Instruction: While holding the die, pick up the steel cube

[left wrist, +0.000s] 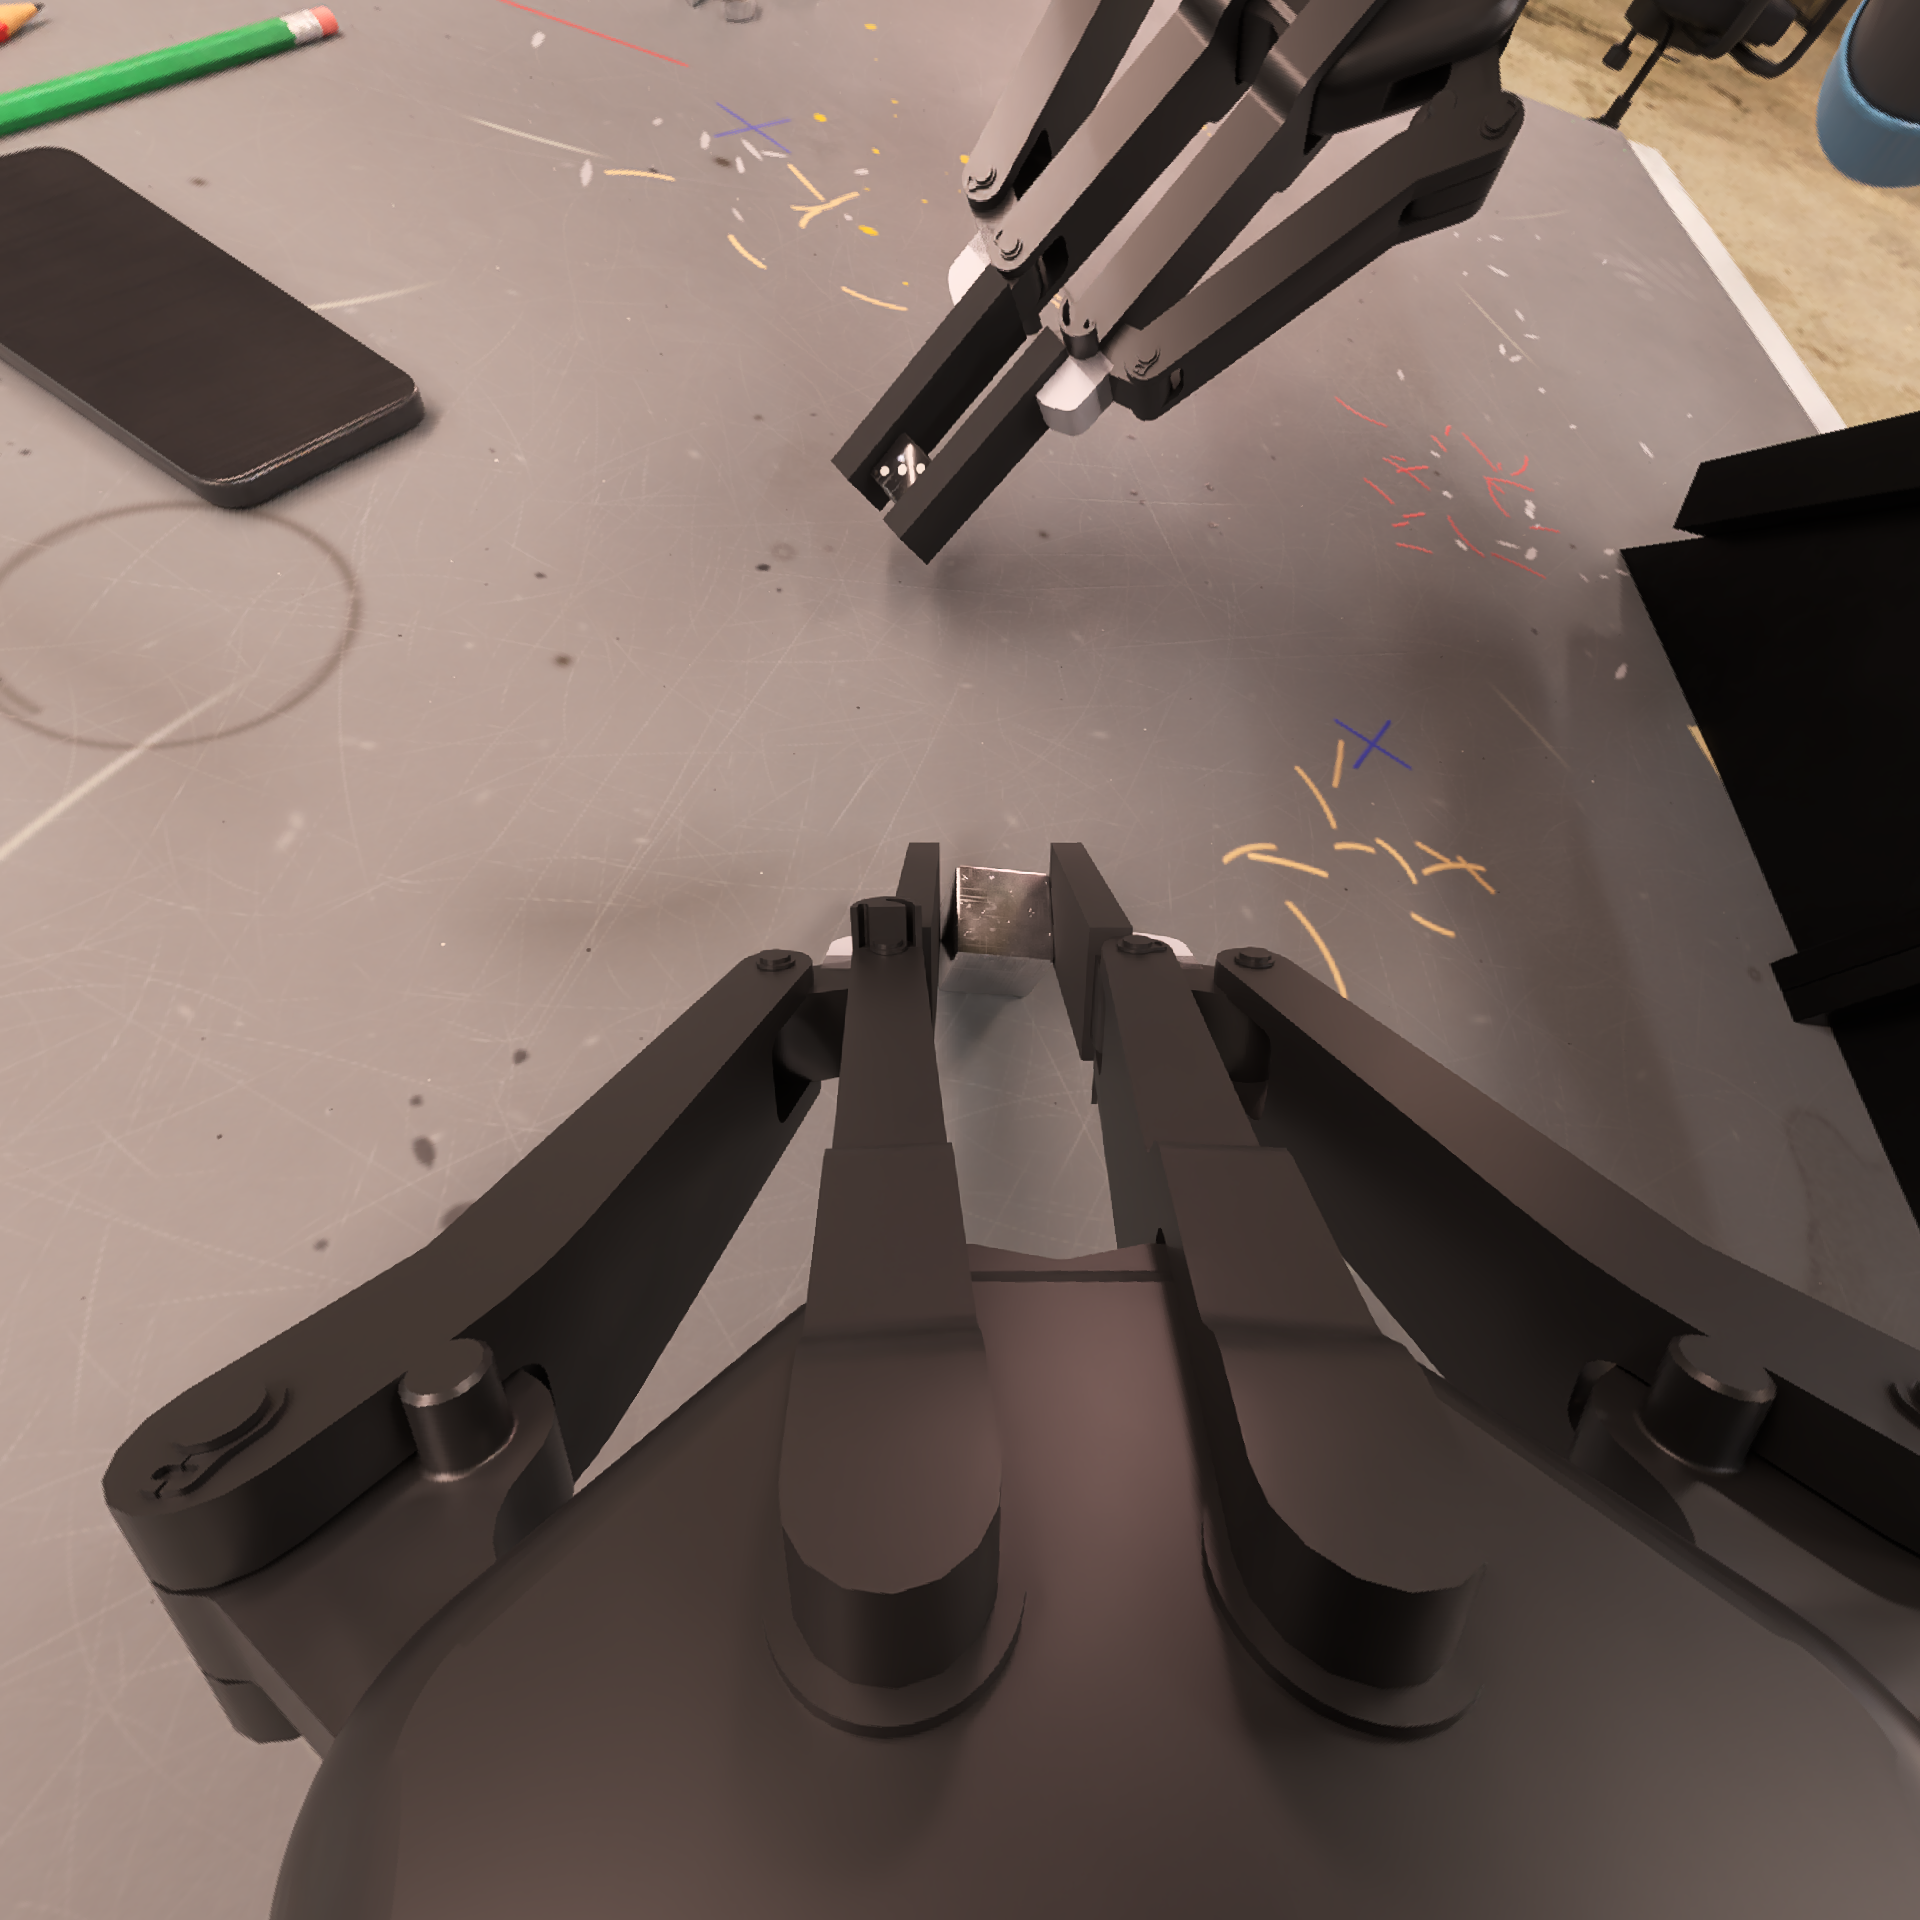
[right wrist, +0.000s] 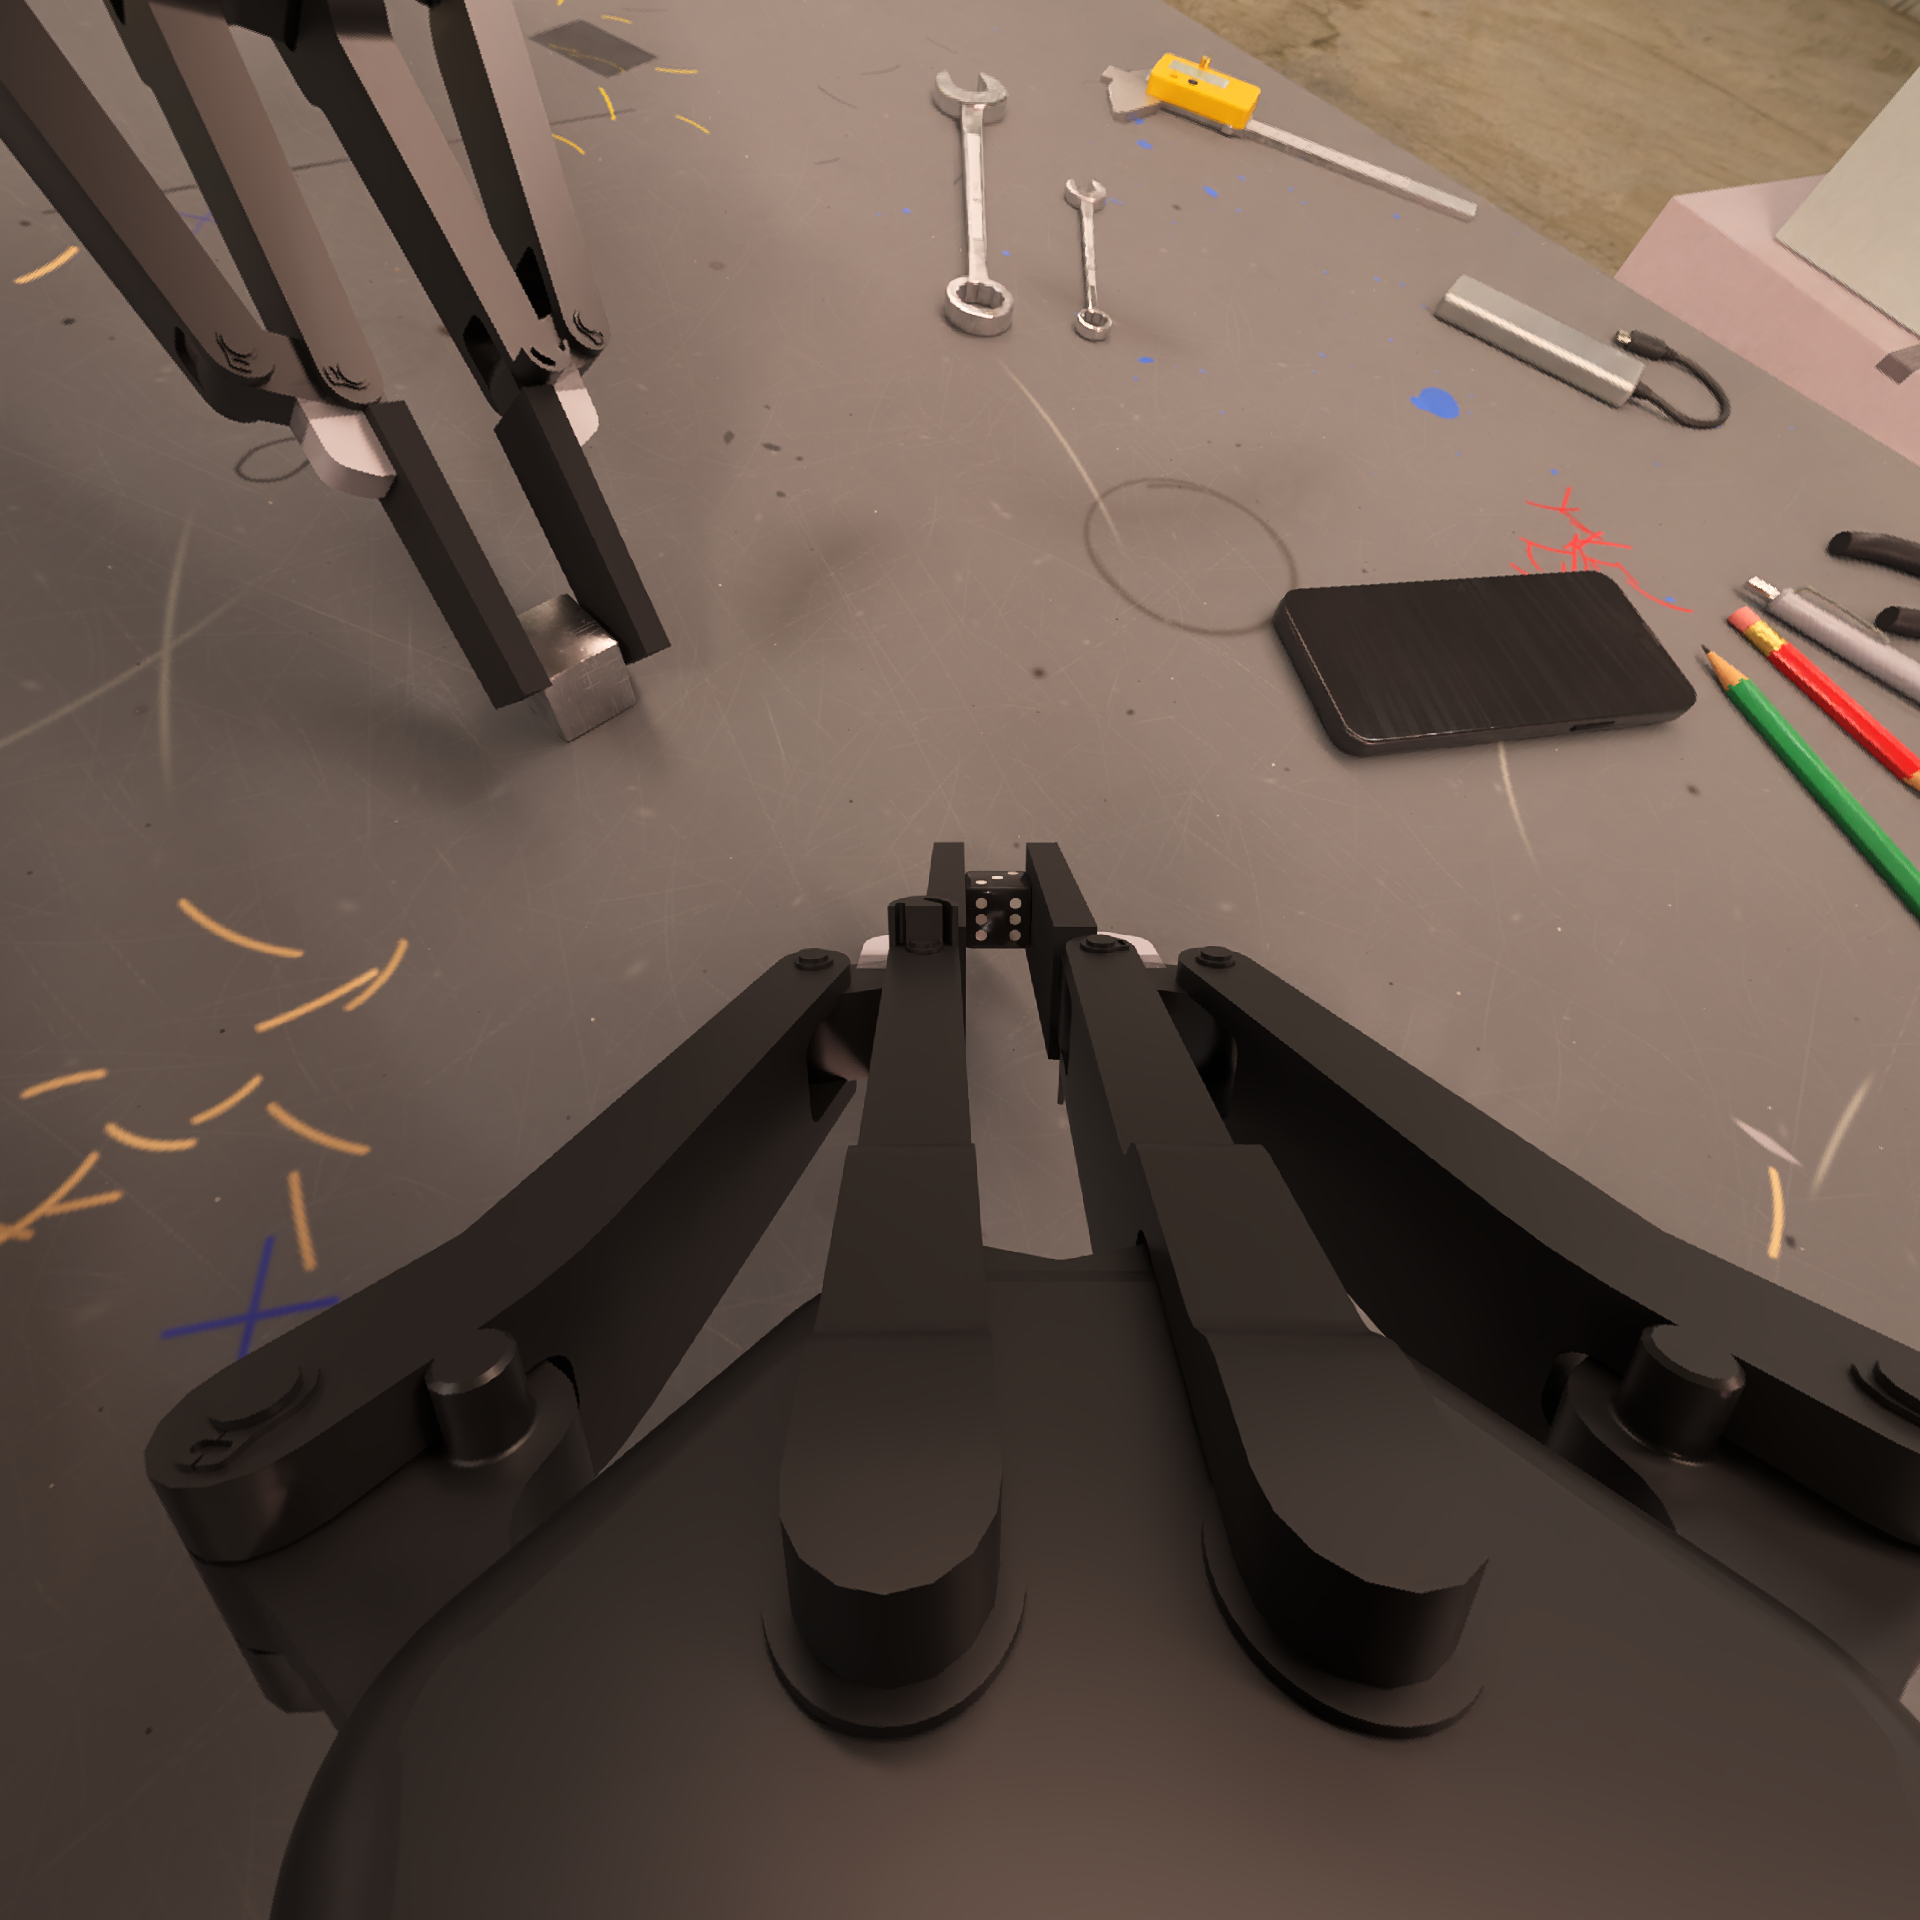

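Note:
In the left wrist view my left gripper (left wrist: 995,883) is shut on the steel cube (left wrist: 1000,914), a small shiny metal block held between its fingertips low over the grey table (left wrist: 623,727). In the right wrist view the same gripper (right wrist: 582,670) stands at upper left with the cube (right wrist: 582,665) sticking out below its fingers, at or just above the table; I cannot tell which. My right gripper (right wrist: 992,873) is shut on the black die with white pips (right wrist: 995,912) and holds it above the table. It also shows in the left wrist view (left wrist: 899,509) with the die (left wrist: 902,470).
A black phone (right wrist: 1475,655) lies flat, also in the left wrist view (left wrist: 187,332). Green (right wrist: 1818,769) and red (right wrist: 1829,696) pencils lie beside it. Two wrenches (right wrist: 975,197), a yellow caliper (right wrist: 1205,94) and a grey hub (right wrist: 1538,338) lie farther off. A black box (left wrist: 1808,727) stands right of the left gripper.

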You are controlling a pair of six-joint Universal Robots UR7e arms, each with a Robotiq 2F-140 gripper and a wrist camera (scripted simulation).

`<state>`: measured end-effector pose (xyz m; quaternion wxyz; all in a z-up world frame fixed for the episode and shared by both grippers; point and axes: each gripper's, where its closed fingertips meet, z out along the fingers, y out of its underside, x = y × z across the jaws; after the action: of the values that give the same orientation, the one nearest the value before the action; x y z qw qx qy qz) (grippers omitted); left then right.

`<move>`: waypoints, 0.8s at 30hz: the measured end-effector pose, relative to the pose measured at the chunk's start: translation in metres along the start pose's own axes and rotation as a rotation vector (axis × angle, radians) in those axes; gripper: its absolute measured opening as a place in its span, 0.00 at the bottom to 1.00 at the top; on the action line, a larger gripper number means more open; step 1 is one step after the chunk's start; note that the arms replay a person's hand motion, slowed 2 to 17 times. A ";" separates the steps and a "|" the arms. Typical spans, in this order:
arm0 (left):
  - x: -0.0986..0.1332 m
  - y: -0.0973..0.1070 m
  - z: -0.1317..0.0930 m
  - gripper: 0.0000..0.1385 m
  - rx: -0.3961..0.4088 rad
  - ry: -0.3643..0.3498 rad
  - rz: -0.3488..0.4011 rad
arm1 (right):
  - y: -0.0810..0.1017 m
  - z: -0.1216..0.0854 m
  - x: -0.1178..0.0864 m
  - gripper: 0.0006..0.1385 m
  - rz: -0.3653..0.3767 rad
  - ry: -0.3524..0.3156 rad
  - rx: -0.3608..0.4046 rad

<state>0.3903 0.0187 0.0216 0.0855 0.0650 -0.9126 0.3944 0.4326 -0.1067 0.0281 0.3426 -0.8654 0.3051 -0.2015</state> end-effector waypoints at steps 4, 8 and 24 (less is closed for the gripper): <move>0.000 0.000 0.000 0.20 0.000 0.001 -0.001 | 0.000 0.000 0.001 0.11 -0.004 0.006 0.002; 0.000 0.000 0.000 0.20 0.001 0.002 -0.002 | 0.000 0.000 0.001 0.11 -0.002 0.007 0.005; 0.000 0.000 0.000 0.20 0.001 0.003 -0.003 | 0.000 0.000 0.000 0.11 0.002 0.008 0.014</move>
<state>0.3904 0.0188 0.0217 0.0874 0.0658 -0.9122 0.3948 0.4329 -0.1065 0.0284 0.3474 -0.8619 0.3060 -0.2068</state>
